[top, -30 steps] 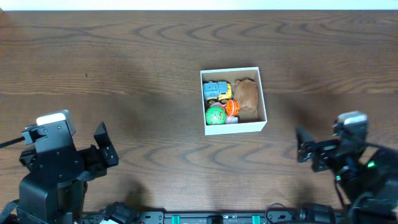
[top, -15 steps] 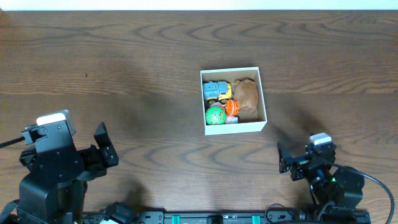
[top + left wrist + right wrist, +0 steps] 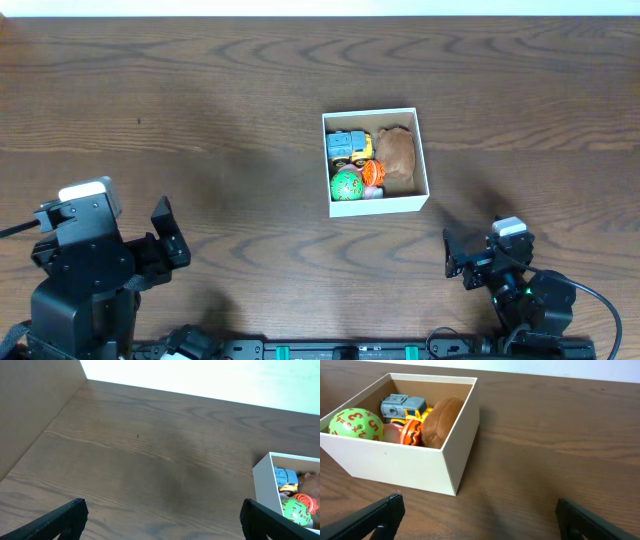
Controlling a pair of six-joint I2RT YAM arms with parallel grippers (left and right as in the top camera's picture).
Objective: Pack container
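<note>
The container (image 3: pixel 378 206) is a small square white-walled box with a brown inside, at the table's middle. It holds a blue and yellow toy truck (image 3: pixel 348 147), a green ball with red marks (image 3: pixel 347 185), an orange toy (image 3: pixel 373 174) and a brown plush (image 3: pixel 398 152). It also shows in the right wrist view (image 3: pixel 405 467) and at the right edge of the left wrist view (image 3: pixel 263 480). My left gripper (image 3: pixel 160 520) is open and empty at the near left. My right gripper (image 3: pixel 477 517) is open and empty, near right of the box.
The dark wooden table (image 3: pixel 200 100) spreads all round the box. A pale wall or board (image 3: pixel 30 405) stands at the table's left edge in the left wrist view.
My right arm has drawn back toward the table's near edge and a little left. The left arm and the box with its toys have not moved.
</note>
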